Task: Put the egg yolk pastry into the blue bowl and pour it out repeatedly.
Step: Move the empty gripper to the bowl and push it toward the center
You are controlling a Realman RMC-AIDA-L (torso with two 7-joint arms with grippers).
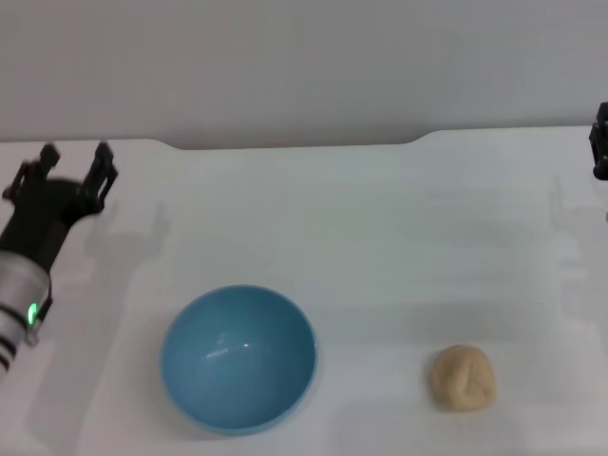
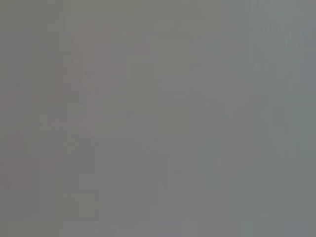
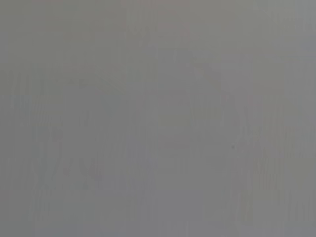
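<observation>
Blue bowl (image 1: 238, 358) sits empty; egg yolk pastry (image 1: 462, 377) lies well right of it, untouched. Left gripper (image 1: 74, 163) spread wide, empty, far left of bowl. Right gripper (image 1: 600, 142) far beyond pastry, claw state unreadable. Judged step: first pick, needing a reach to the pastry.

My blue bowl (image 1: 238, 358) is glossy sky-blue, plain inside and out, with pale highlights on its inner wall. The egg yolk pastry (image 1: 462, 377) is matte tan-beige with darker creases. My left pincer (image 1: 75, 161) is black; the counter (image 1: 380, 237) is white.
</observation>
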